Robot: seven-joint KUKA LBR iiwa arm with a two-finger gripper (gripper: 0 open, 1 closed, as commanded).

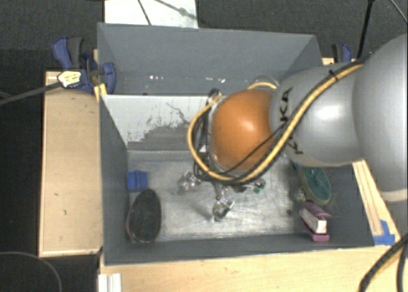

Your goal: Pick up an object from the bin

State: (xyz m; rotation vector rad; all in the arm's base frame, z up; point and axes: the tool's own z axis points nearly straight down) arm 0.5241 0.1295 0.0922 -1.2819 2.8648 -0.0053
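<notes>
- Camera view: the jaws hang below the orange domed wrist cover (239, 130), low over the mid-floor of the grey metal bin (115, 157). Whether they are apart or together cannot be told.
- Nearest candidates: black oval pad (143, 215) front-left, purple-and-white block (314, 220) front-right.
- Centre over one candidate before closing.

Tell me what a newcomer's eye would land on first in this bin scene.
The big silver arm with its orange dome-shaped cover dominates, reaching in from the right, its pincer over the middle of the grey metal bin. By the left wall lie a dark oval lump and, just behind it, a small blue block; in the near right corner sit a teal round disc and a purple-and-white box.
</notes>
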